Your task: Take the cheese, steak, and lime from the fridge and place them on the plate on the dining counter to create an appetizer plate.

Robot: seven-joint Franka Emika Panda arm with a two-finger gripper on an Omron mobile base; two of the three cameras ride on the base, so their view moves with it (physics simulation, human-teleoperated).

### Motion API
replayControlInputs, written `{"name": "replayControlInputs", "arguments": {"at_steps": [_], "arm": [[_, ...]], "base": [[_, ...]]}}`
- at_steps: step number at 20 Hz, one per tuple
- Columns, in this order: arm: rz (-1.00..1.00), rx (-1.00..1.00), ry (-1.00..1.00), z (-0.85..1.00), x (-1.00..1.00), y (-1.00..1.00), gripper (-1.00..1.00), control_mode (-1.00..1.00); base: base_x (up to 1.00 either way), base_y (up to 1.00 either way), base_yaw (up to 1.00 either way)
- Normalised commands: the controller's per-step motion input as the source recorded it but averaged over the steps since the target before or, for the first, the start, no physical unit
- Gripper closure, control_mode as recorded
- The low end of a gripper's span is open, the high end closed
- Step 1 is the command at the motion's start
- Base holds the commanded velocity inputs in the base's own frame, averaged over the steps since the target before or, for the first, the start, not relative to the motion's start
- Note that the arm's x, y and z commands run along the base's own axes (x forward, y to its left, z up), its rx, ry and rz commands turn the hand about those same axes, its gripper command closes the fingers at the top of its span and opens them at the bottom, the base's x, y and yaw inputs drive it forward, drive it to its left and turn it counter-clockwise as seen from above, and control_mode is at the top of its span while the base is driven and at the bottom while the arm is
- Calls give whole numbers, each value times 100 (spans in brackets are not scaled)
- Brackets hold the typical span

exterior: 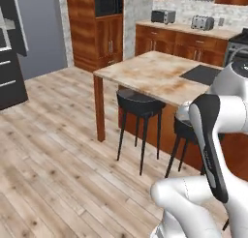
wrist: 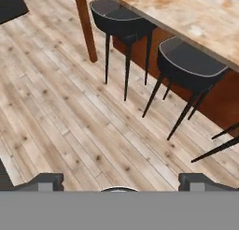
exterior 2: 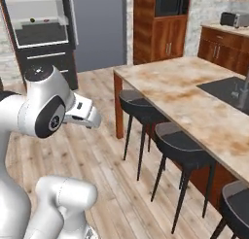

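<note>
Gripper [wrist: 120, 181] spread wide, holding nothing, above wooden floor [wrist: 70, 126].
Beside stools [wrist: 191, 65] at dining counter [exterior 2: 194, 94]. Fridge [exterior 2: 41, 36] standing open well apart at far wall; lime [exterior 2: 32, 20] resting on lower shelf.

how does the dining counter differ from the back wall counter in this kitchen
The dining counter stands free in the room on a wooden leg, with black stools beneath its edge; the back wall counter sits against the wall on wooden cabinets. The dining counter has an inset dark sink; the back wall counter carries a toaster. The dining counter's top is larger, marbled beige and rust. Both have pale tops.
</note>
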Motion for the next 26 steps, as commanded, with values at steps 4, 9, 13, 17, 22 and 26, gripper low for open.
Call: {"name": "replayControlInputs", "arguments": {"at_steps": [4,9,13,17,22,26], "arm": [[0,0,0,0,0,0,-100,100],[0,0,0,0,0,0,-100,100],[0,0,0,0,0,0,-100,100],[0,0,0,0,0,0,-100,100],[0,0,0,0,0,0,-100,100],[0,0,0,0,0,0,-100,100]], "base": [[82,89,41],[100,66,34],[100,50,37],[100,40,35],[100,9,29],[100,0,23]]}}
